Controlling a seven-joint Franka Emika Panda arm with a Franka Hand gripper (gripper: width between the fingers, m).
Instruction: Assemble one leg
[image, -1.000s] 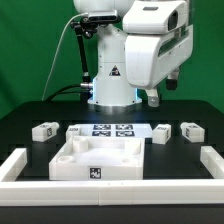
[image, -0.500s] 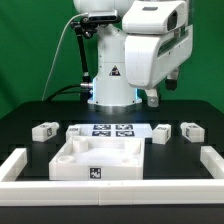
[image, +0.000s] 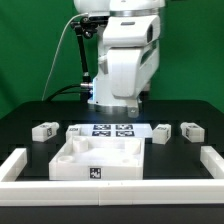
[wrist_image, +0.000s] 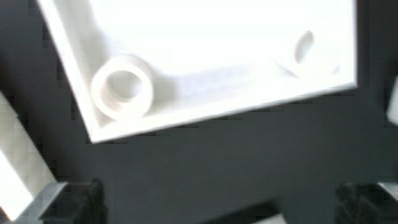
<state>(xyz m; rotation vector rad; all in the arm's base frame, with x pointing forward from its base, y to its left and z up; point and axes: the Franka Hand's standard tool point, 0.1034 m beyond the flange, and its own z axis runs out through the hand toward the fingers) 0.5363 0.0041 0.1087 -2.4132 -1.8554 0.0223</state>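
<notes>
Gripper (wrist_image: 217, 205) wide open, empty, over white piece (image: 95, 160); leg (image: 162, 132) lies well aside.

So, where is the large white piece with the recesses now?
In the exterior view the large white piece lies at the front middle of the black table, directly in front of the marker board.
</notes>
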